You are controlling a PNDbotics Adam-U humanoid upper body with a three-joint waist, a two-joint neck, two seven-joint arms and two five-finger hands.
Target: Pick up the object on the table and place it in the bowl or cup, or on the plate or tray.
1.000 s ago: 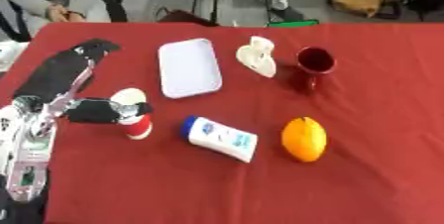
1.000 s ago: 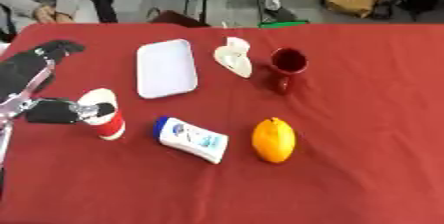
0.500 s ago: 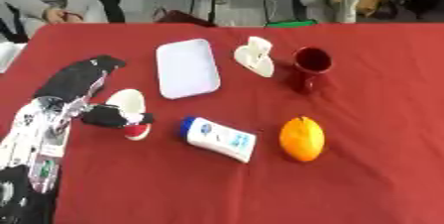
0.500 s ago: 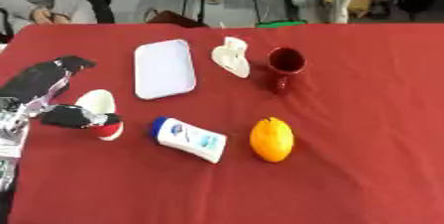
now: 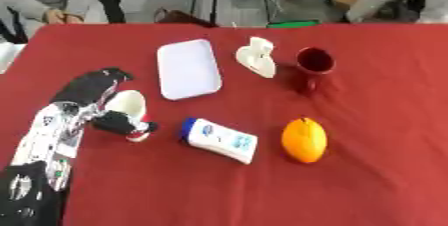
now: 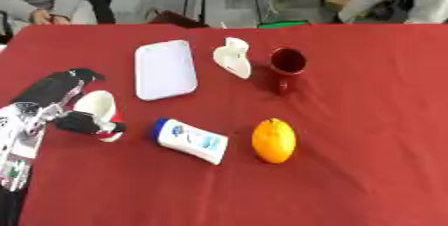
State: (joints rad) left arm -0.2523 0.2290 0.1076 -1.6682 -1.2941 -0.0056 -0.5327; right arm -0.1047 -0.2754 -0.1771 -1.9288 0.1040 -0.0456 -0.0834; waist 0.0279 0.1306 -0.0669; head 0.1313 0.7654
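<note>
Red-clothed table (image 5: 376,190) in left eye view: left hand (image 5: 109,120) at left edge, black fingers open round tilted white-and-red cup (image 5: 129,111); white rectangular tray (image 5: 186,68) behind. Right eye view: white blue-capped tube (image 6: 190,140) lying beside round orange fruit (image 6: 274,140); dark red mug (image 6: 285,65), pale white object (image 6: 233,57) farther back.

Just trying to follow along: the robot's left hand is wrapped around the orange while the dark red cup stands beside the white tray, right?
Not quite. The left hand is still open around a white and red cup, as the left eye view shows. The orange lies untouched. The dark red cup does stand near the white tray.
</note>
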